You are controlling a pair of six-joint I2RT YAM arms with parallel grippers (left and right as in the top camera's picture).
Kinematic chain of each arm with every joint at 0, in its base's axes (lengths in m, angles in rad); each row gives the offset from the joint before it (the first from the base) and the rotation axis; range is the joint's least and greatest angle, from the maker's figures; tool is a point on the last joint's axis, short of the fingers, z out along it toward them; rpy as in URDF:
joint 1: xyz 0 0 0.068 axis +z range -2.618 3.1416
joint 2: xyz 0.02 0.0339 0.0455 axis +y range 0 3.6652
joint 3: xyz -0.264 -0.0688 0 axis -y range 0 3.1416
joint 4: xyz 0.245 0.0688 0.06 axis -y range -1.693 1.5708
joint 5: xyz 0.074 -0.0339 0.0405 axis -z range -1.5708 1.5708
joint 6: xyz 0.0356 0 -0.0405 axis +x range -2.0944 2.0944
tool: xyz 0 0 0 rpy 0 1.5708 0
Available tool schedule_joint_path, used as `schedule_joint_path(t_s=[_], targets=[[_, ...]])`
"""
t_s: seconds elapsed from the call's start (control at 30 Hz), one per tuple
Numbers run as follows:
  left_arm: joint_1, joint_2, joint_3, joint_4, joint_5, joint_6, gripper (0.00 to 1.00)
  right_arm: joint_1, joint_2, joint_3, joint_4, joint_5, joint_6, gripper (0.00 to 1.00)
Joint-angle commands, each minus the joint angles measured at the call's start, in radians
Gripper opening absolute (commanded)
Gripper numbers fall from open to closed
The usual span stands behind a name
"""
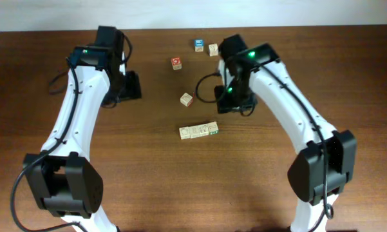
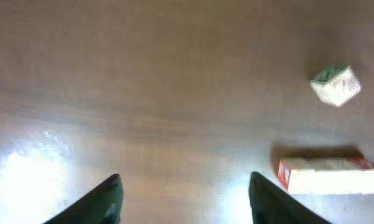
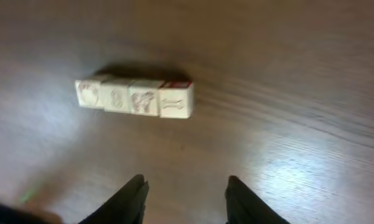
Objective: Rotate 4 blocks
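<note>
The four blocks [image 1: 198, 131] sit shoulder to shoulder in one straight row on the table [image 1: 154, 167], faces touching, and that row is our landmark. The left pincer [image 2: 187, 205] hangs well off to the row's left and on its far side, jaws wide apart, nothing between them, only bare wood below. The right pincer [image 3: 183, 199] hovers just right of the row, jaws parted, empty too. A loose cube [image 1: 187, 99] sits askew just beyond the row. A red-faced cube [image 1: 176, 62], a blue-faced cube [image 1: 199, 44] and a pale cube [image 1: 213, 49] lie farther beyond it.
</note>
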Motion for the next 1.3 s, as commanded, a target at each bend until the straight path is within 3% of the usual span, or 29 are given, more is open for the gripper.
schedule_joint_path(t_s=[0.0,0.13,0.27,0.43,0.67,1.27], targets=[[-0.060,-0.016,-0.066,0.006,0.101,-0.063,0.36,-0.097,-0.007,-0.034,0.015,-0.112,-0.092,0.17],[-0.155,-0.016,-0.278,0.144,0.120,-0.217,0.00,-0.170,-0.007,-0.216,0.209,-0.248,-0.178,0.08],[-0.194,-0.016,-0.496,0.419,0.194,-0.294,0.00,-0.170,-0.004,-0.410,0.433,-0.316,-0.159,0.08],[-0.198,-0.015,-0.645,0.599,0.213,-0.323,0.00,-0.168,-0.003,-0.487,0.554,-0.319,-0.037,0.08],[-0.199,-0.015,-0.650,0.615,0.220,-0.324,0.00,-0.088,0.076,-0.488,0.615,-0.271,0.129,0.04],[-0.198,-0.015,-0.650,0.615,0.233,-0.284,0.00,-0.024,0.078,-0.487,0.565,-0.315,0.158,0.04]])
